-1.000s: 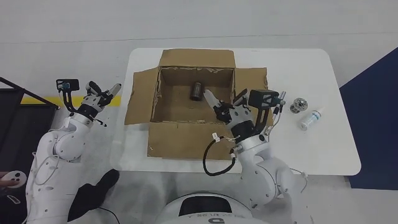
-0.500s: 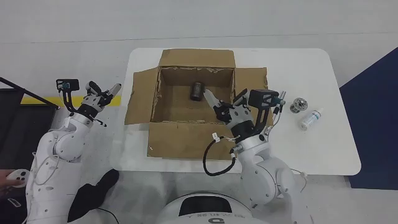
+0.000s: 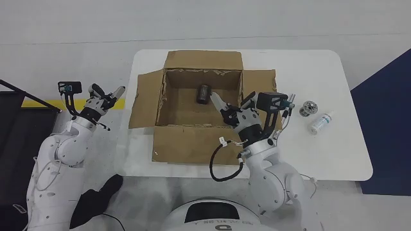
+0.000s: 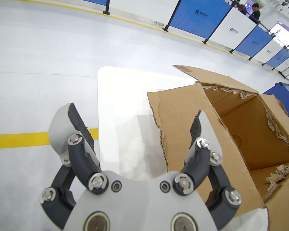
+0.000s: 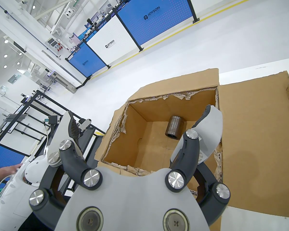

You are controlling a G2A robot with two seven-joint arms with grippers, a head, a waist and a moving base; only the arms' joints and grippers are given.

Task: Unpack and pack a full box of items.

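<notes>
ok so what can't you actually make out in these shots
- Top view: the metal part and the bottle are too small to identify in detail.
- Top view: part of the box floor lies hidden under the right gripper.
- Right wrist view: a finger covers the floor beside the cylinder.
- Left wrist view: the box's inside is cut off by the picture's edge.

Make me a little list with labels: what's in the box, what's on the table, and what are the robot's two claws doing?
Box: cardboard box, open, flaps spread, on the white table
Inside box: one dark metal cylinder, lying on its side
Outside box: round metal part and small white bottle, on the right arm's side
Left gripper: open, empty, beside the table over the floor
Right gripper: open, empty, above the box's right side
</notes>
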